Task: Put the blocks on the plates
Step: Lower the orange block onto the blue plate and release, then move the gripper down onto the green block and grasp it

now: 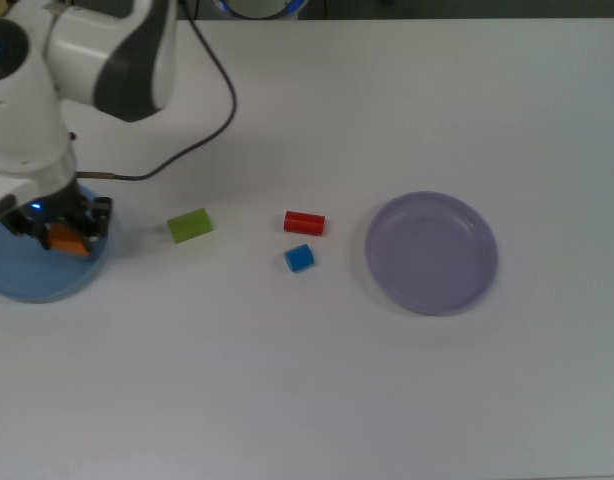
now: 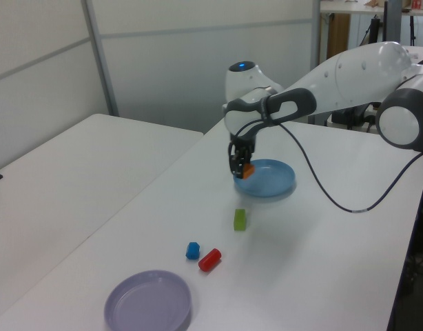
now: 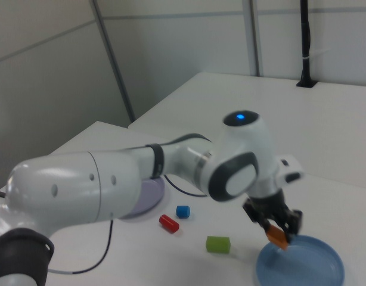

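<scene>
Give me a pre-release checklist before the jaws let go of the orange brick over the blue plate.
1. Orange brick held in gripper: ok.
2. Brick over the blue plate, inside the rim: ok in the top view.
3. Brick low enough to drop without bouncing: cannot tell.
4. Blue plate bare of other blocks: ok.
5. Green brick, red piece, blue cube clear of the arm: ok.
6. Purple plate free for later blocks: ok.

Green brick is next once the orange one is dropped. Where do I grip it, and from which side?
Come straight down on the lime-green brick and close the jaws across its two long faces, at mid-length. It lies flat on the table, slightly angled in the top view, so turn the wrist to match. Nothing crowds it; the red cylinder sits apart.
</scene>
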